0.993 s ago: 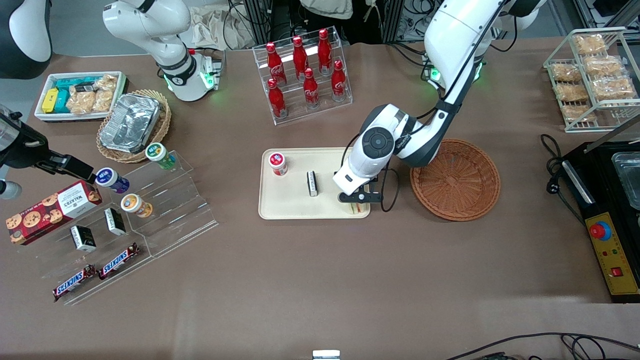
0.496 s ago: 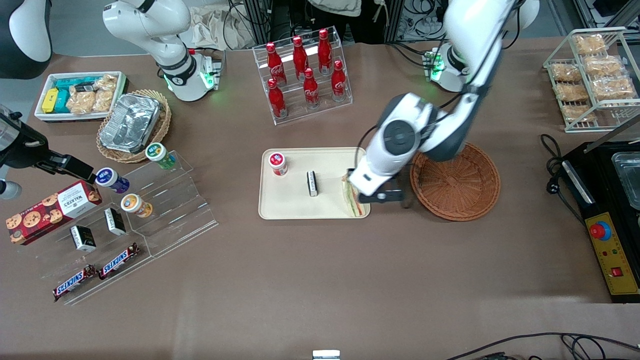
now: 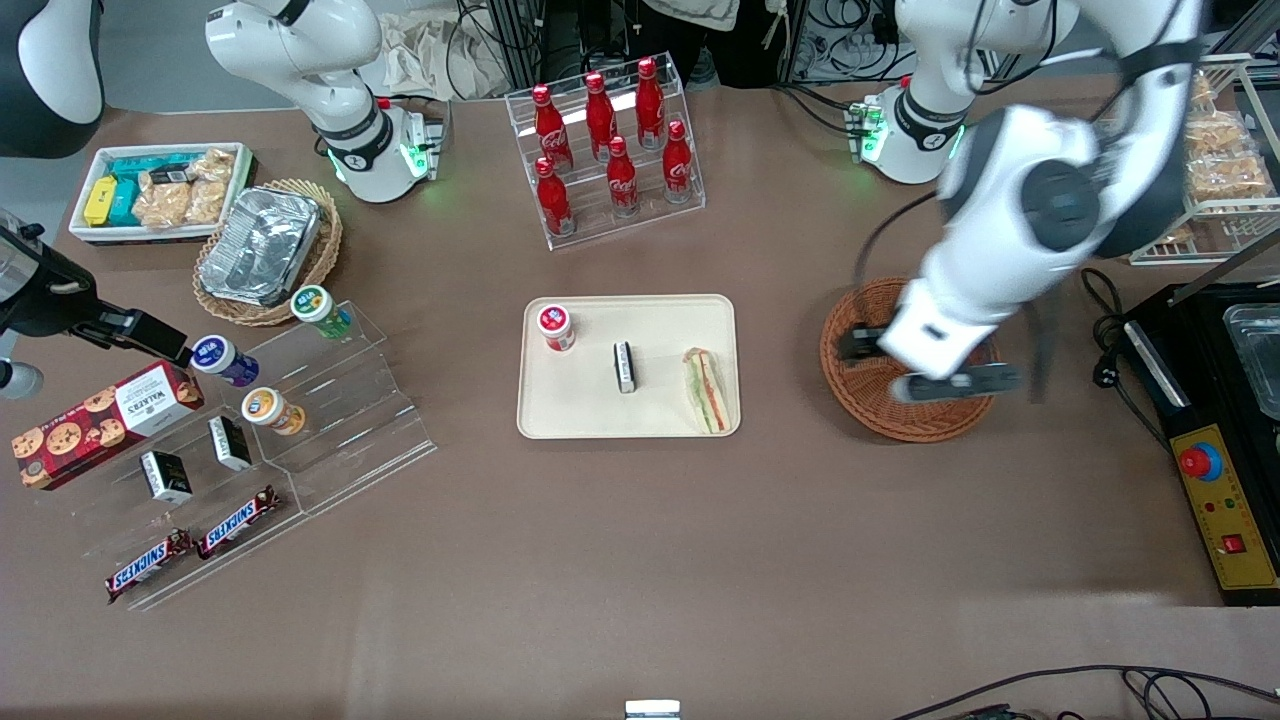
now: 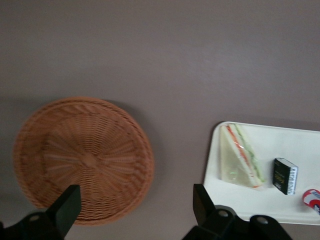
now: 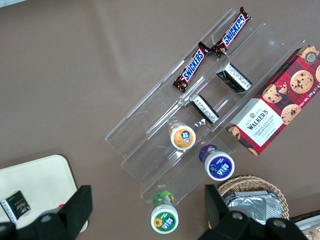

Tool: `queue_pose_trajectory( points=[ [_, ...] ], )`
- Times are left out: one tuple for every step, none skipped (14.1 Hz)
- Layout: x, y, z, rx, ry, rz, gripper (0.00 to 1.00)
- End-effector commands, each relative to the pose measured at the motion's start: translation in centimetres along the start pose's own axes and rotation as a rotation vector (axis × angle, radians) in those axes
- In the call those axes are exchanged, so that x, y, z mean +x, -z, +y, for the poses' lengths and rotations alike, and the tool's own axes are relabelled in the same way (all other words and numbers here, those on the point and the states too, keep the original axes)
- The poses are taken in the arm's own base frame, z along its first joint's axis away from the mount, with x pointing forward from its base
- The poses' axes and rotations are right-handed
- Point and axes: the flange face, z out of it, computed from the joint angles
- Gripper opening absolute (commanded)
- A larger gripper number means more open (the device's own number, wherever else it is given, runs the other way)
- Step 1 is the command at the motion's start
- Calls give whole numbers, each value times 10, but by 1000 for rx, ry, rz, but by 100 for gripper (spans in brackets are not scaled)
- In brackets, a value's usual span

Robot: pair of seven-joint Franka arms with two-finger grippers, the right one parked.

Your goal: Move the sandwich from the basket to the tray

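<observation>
A: Start with the big things. What does the front view give you that the wrist cameras do not?

B: The whole desk (image 3: 640,560). The cream tray (image 3: 660,425) sits mid-desk, and the round reddish-brown wicker basket (image 3: 850,400) is near it, toward the working arm's end. The left wrist view takes in only the basket (image 4: 82,160), one end of the tray (image 4: 212,175) and the bare desk between them.

A: And the sandwich?

B: The sandwich (image 3: 705,390) lies flat on the tray, along the short edge nearest the basket, close to the tray's corner nearest the front camera. The left wrist view shows its layers better: pale bread, an orange-red band, a green band (image 4: 242,160). A small black box (image 4: 285,176) lies beside it on the tray, and farther along a red-capped jar (image 3: 555,327).

A: The gripper?

B: The gripper (image 3: 925,365) hangs above the basket, well apart from the sandwich. Its fingers (image 4: 65,207) are spread wide with nothing between them, touching nothing.
</observation>
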Motion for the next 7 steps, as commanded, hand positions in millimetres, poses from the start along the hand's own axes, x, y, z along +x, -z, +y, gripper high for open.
queue_pose_trajectory(
  points=[
    [2,26,-57,13,-32,-1,99],
    [0,35,-76,23,-33,-10,99],
    [-4,45,-89,51,-30,-14,99],
    [-7,54,-101,96,-23,-1,99],
    [-11,63,-107,136,-28,12,99],
    [-17,73,-109,159,-34,25,99],
    [-21,79,-111,174,-32,26,99]
  ],
)
